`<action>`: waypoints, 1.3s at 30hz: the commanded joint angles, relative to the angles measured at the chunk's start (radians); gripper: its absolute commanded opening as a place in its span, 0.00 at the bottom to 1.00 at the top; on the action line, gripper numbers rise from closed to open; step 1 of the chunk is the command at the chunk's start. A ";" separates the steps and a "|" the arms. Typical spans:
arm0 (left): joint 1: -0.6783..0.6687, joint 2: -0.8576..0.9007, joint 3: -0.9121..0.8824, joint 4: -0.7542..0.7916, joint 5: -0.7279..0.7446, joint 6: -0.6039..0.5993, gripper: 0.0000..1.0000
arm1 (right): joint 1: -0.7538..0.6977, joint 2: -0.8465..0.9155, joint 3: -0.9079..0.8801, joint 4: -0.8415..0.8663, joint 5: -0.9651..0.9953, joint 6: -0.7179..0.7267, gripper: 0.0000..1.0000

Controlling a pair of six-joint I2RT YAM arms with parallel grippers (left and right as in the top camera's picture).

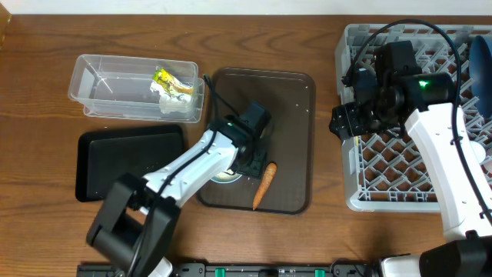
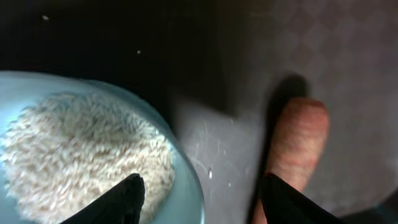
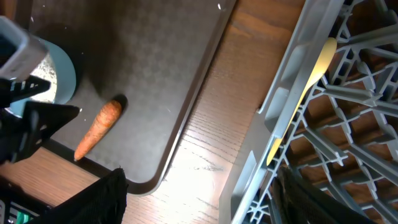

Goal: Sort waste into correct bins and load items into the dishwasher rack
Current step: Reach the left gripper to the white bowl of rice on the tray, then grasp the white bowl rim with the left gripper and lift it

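A small light-blue cup (image 2: pixel 186 180) full of white rice (image 2: pixel 81 149) stands on the brown tray, with an orange carrot (image 2: pixel 298 143) lying right beside it. My left gripper (image 2: pixel 199 200) is open and low over them, one finger above the rice and the other near the carrot. Over the left edge of the grey dishwasher rack (image 1: pixel 361 173), my right gripper (image 3: pixel 202 199) hangs open and holds nothing. A pale yellow spoon (image 3: pixel 314 74) lies in the rack. The clear tub (image 1: pixel 100 85) holds a white tissue (image 1: pixel 171 101) and a yellow-green wrapper (image 1: pixel 165 78). The black bin (image 1: pixel 131 161) sits below it.
The dark brown tray (image 1: pixel 292 115) lies between the bins and the rack, with a strip of bare wooden table (image 3: pixel 205 149) between tray and rack. A blue plate (image 1: pixel 483 69) stands at the rack's far right. Cables run over the rack's top.
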 commanded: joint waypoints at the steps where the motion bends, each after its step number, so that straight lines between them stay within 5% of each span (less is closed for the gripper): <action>1: -0.002 0.035 0.007 0.005 -0.015 -0.005 0.58 | 0.006 0.006 0.000 -0.004 0.002 -0.010 0.75; 3: -0.002 0.046 0.007 0.005 -0.031 -0.005 0.49 | 0.006 0.006 0.000 -0.004 0.002 -0.010 0.75; 5: -0.002 0.049 0.007 0.008 -0.042 -0.005 0.30 | 0.006 0.006 0.000 -0.004 0.002 -0.010 0.75; 11: -0.002 0.050 0.007 0.009 -0.043 -0.005 0.26 | 0.006 0.006 0.000 -0.004 0.002 -0.010 0.75; 15: -0.002 0.052 0.007 0.013 -0.070 -0.005 0.15 | 0.006 0.006 0.000 -0.006 0.002 -0.010 0.75; 30: -0.002 0.073 0.005 0.027 -0.088 -0.005 0.21 | 0.003 0.006 0.000 -0.013 0.002 -0.011 0.76; 34: -0.002 0.072 0.005 0.024 -0.088 -0.005 0.06 | 0.003 0.007 0.000 -0.015 0.003 -0.011 0.76; 39: -0.002 0.053 0.006 0.006 -0.089 -0.004 0.06 | 0.004 0.007 0.000 -0.015 0.003 -0.022 0.77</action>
